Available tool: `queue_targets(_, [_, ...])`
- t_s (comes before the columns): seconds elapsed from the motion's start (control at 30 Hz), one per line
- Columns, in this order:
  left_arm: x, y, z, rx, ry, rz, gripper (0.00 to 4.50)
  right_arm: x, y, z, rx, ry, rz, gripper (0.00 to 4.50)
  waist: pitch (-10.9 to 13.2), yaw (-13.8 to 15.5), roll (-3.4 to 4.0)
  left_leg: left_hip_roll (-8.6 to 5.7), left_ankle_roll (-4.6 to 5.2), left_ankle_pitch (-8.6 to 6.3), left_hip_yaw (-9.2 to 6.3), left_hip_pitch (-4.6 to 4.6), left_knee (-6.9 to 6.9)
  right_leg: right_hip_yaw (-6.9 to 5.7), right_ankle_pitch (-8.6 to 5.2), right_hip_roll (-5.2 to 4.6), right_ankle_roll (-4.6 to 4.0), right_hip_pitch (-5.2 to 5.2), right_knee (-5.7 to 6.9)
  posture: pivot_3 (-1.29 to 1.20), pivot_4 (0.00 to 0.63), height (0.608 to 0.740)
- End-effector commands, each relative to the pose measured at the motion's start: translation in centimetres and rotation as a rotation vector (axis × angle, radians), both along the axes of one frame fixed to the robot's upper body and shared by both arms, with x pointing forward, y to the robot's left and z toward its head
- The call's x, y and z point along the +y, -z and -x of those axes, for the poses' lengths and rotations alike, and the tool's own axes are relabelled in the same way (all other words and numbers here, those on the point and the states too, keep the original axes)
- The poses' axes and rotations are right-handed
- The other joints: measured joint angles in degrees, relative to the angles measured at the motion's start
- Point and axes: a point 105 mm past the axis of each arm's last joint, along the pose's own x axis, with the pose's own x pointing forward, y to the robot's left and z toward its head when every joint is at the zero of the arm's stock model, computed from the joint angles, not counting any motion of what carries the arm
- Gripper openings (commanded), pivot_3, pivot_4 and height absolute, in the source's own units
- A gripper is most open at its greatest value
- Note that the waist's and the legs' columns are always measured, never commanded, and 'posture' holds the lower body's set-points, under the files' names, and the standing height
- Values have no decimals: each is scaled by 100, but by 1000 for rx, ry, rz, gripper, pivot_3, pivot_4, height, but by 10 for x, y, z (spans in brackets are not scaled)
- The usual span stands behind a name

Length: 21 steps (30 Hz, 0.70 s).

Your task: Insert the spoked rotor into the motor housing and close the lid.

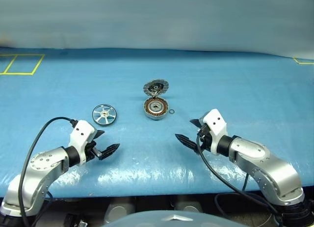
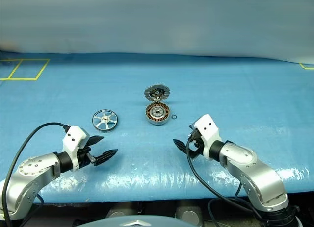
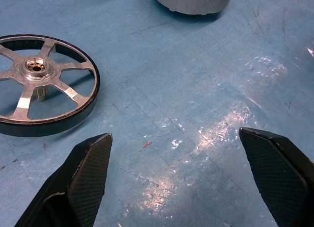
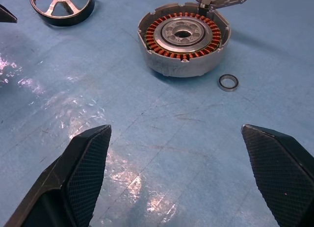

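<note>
In the head views the rotor (image 1: 104, 114) lies flat on the blue table (image 1: 235, 80) left of centre, well apart from the housing (image 1: 156, 108) at centre, whose lid (image 1: 156, 87) stands open at its far edge. The left gripper (image 1: 104, 142) at lower left and the right gripper (image 1: 192, 132) at lower right hover with fingers spread wide, grasping nothing. The right wrist view adds the copper windings and a small ring (image 4: 228, 82) just beside the housing, while the left wrist view shows the rotor's hub close up.
</note>
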Motion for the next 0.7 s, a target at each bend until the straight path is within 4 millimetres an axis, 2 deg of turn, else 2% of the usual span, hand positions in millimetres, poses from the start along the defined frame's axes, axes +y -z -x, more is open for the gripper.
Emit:
queue_targets(0.03, [-7,-10,1,-34,37,1,4500,1,-6,-1,-24,-3,-5,4477,0,0,0,0,0,0,0,0,0,0,0,0,0,0,0,0,150,740])
queue_targets(0.7, [-5,-10,1,-32,27,-4,4500,7,-3,-1,-12,-34,9,4477,0,0,0,0,0,0,0,0,5,0,1,1,1,1,4,0,150,740])
